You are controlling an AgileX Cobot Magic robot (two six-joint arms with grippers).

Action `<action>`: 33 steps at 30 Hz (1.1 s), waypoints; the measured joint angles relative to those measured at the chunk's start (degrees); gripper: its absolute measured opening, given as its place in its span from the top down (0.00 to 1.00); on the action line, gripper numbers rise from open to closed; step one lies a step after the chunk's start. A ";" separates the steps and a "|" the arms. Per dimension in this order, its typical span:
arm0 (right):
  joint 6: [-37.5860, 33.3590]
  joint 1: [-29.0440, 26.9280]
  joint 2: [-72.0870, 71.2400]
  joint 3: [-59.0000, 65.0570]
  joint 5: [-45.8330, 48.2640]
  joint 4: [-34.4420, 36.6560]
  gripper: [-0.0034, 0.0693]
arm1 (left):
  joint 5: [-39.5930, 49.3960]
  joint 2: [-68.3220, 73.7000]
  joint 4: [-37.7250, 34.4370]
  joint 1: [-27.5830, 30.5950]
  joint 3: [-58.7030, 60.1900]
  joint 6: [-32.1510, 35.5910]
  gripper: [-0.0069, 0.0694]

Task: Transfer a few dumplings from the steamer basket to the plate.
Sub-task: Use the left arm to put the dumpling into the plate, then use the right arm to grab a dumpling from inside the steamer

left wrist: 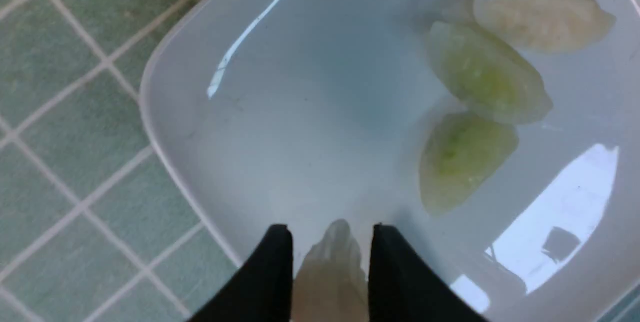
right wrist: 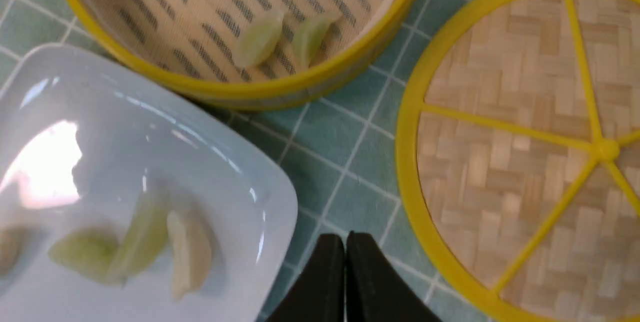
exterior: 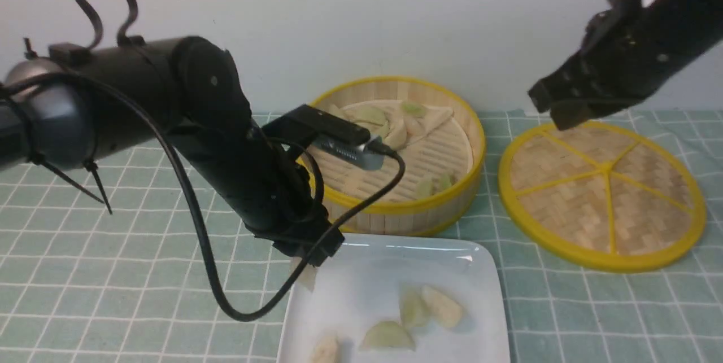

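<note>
dumpling [left wrist: 330,272] in left end effector [left wrist: 330,228] over plate [left wrist: 170,111]

The plate [exterior: 367,284] sits just before the steamer basket [exterior: 395,217], the woven lid [exterior: 601,193] to the basket's right. Several dumplings [exterior: 443,306] lie on the plate, others in the basket.

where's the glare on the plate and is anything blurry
Left wrist view: a bright glare patch and a thin streak on the plate; the dumpling in the left end effector is out of focus. Right wrist view: blown-out glare on the plate. Front view: soft overall, only a faint sheen on the plate.
</note>
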 joint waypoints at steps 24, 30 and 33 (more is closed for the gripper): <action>-3.62 2.85 31.74 -20.12 -4.61 -0.03 0.35 | -2.40 7.82 -0.67 -4.32 -1.66 -2.34 0.33; -3.62 2.85 34.58 -20.23 -6.35 -0.03 0.32 | 0.18 -2.76 3.04 -1.81 -1.70 -6.74 0.67; -3.70 2.90 36.06 -20.43 -6.82 0.09 0.33 | 2.73 -9.12 4.65 -0.35 -1.48 -7.75 0.87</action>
